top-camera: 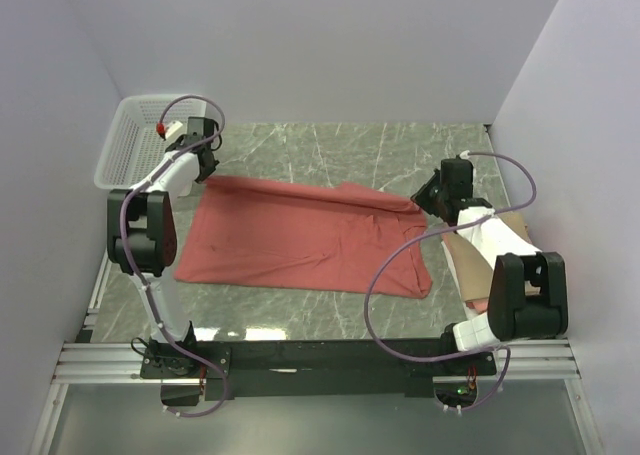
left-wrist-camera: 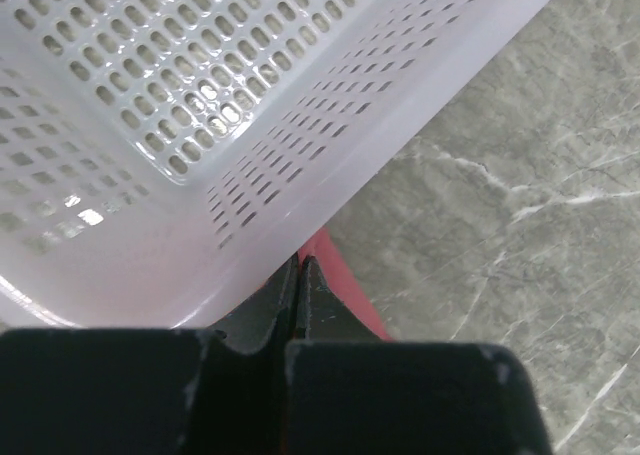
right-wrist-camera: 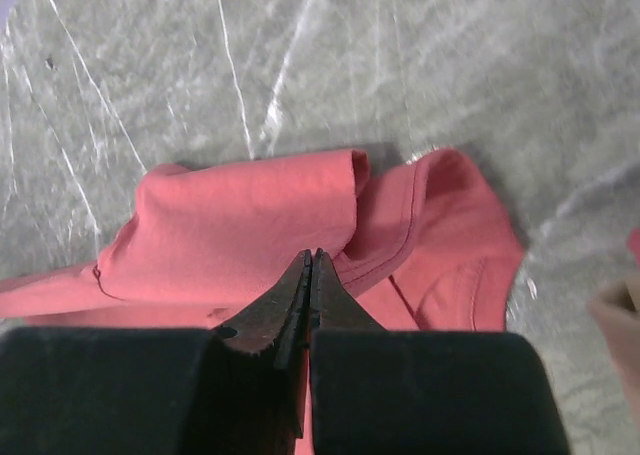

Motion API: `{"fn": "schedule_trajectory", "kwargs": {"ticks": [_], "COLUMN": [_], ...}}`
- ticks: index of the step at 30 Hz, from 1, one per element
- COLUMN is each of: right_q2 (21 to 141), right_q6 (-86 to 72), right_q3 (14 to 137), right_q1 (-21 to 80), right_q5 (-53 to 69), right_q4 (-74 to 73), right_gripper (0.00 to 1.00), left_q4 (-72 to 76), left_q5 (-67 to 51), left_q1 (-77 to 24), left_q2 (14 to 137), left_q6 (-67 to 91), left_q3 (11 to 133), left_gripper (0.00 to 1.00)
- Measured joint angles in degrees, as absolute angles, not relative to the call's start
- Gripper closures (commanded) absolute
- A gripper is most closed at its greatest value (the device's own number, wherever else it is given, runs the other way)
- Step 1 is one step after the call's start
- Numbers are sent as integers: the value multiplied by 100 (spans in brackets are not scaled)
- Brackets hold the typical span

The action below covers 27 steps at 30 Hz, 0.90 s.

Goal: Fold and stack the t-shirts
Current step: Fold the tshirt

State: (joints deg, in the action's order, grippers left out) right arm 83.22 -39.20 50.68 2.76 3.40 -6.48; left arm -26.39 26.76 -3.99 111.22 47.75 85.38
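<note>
A large salmon-red t-shirt (top-camera: 300, 240) lies spread on the marble table. My left gripper (top-camera: 207, 165) is at its far left corner, beside the basket, and is shut on the cloth; a strip of red cloth (left-wrist-camera: 345, 285) shows by the closed fingers (left-wrist-camera: 299, 260). My right gripper (top-camera: 428, 197) is at the shirt's far right corner, shut on the cloth (right-wrist-camera: 240, 225), with sleeve and collar showing beyond the tips (right-wrist-camera: 312, 255). A folded tan shirt (top-camera: 468, 260) and a pink one (top-camera: 478, 303) lie under my right arm. The edge of a white shirt shows under the tan one.
A white plastic mesh basket (top-camera: 125, 145) stands at the far left, its wall (left-wrist-camera: 200, 105) right against my left fingers. White walls close in the table on three sides. The black rail with the arm bases (top-camera: 320, 355) runs along the near edge.
</note>
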Motion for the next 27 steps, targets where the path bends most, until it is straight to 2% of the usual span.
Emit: {"fn": "schedule_trajectory", "kwargs": {"ticks": [10,27], "right_q2": [7476,6906], "right_q6": [-3997,-4062], "right_q3": [4508,3885], "right_q1": [379,475], "right_q5": [244,242], "right_q4": [-617,-670], "right_gripper": [100,100], "left_q4": [-2578,-2541], "left_q5": [2676,2672], "left_q1": [-360,-224], "left_q2": [10523,9874], "left_q6": [4956,5468], "left_q3": [7815,6772], "left_gripper": [100,100]}}
